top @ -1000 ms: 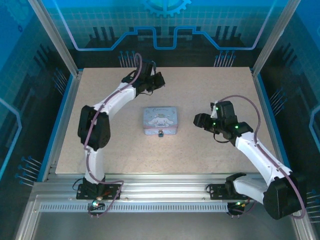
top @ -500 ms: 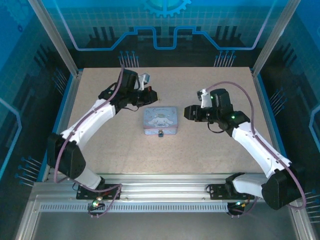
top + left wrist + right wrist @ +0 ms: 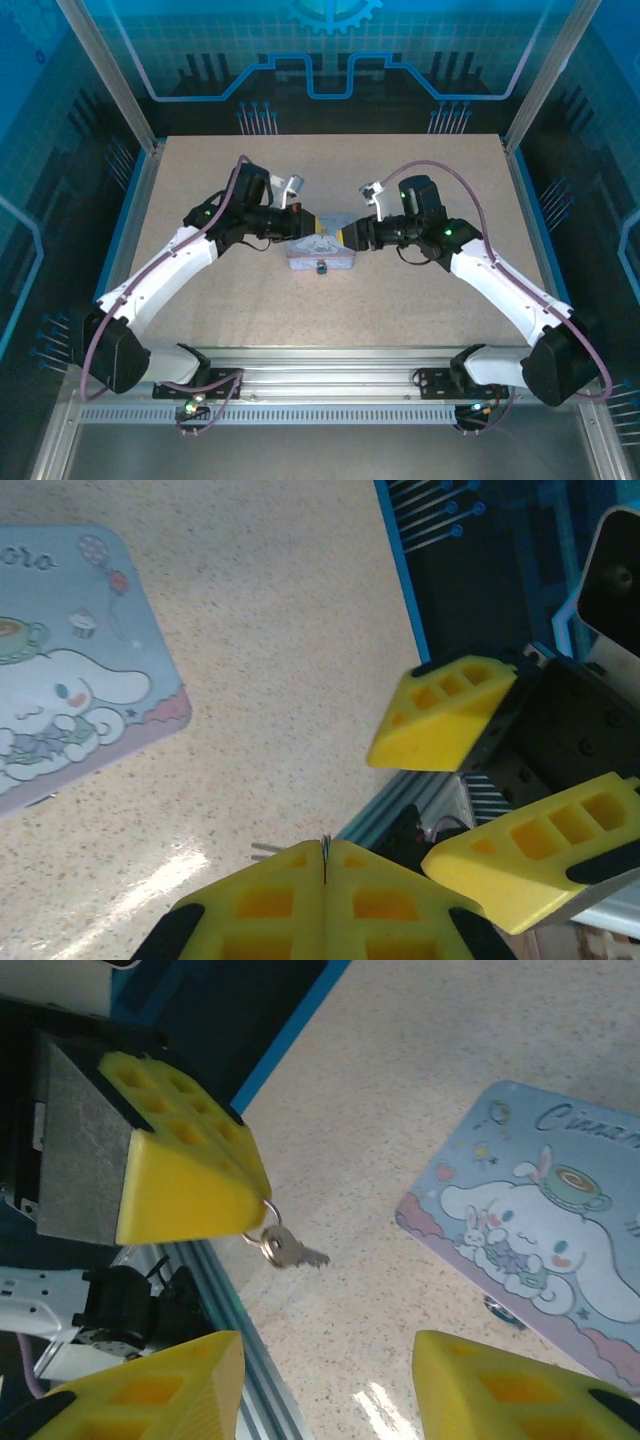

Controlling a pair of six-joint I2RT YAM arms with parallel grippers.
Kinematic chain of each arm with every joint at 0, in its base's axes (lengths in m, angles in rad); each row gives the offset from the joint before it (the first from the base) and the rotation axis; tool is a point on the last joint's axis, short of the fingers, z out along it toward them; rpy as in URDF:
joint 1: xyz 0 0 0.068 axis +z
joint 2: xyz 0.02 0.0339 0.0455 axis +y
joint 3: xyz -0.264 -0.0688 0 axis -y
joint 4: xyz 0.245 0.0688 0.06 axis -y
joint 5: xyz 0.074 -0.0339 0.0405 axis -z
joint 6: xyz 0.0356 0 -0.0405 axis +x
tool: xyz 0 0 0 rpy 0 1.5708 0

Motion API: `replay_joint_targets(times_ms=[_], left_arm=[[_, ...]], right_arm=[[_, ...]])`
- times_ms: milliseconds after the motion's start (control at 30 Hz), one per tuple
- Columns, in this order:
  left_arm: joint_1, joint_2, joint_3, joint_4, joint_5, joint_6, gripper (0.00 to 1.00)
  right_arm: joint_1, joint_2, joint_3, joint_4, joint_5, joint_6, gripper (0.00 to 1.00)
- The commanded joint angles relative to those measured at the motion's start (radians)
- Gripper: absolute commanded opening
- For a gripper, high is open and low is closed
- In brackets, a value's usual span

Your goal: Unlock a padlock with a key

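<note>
Left gripper (image 3: 325,848) pinches the key (image 3: 290,1253) by its ring above the bench's (image 3: 420,310) middle. Right gripper (image 3: 328,1352) faces it, fingers spread. The padlock (image 3: 321,267) sits at the tin's (image 3: 530,1220) near edge.

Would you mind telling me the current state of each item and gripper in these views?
Left gripper: shut, holding the key.
Right gripper: open, empty.
Key: dangling from the left gripper, not in the padlock.
Padlock: at the tin's front edge; locked or not, cannot tell.
Tin: lid closed, flat on the table.
</note>
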Motion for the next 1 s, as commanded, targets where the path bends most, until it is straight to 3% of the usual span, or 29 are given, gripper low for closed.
replay_joint_targets(times_ms=[0,567,633,733,900,967], left_arm=[[-0.023,-0.031,-0.005,-0.014,0.069,0.003,0.00],[-0.068,-0.014,0.024,-0.012,0.105,0.007,0.00],[-0.071,-0.011,0.027,-0.014,0.108,0.009,0.00],[-0.072,-0.008,0.027,-0.017,0.114,0.016,0.00],[-0.074,-0.003,0.030,-0.021,0.124,0.025,0.00],[-0.075,-0.003,0.030,-0.018,0.128,0.029,0.00]], right_arm=[[0.020,0.000,0.005,0.045,-0.079,-0.046,0.49],[0.063,0.025,0.024,-0.002,-0.108,-0.114,0.38],[0.063,0.030,0.030,-0.006,-0.115,-0.121,0.29],[0.065,0.032,0.040,-0.016,-0.110,-0.129,0.27],[0.065,0.030,0.047,-0.038,-0.095,-0.150,0.07],[0.064,0.034,0.047,-0.043,-0.098,-0.154,0.05]])
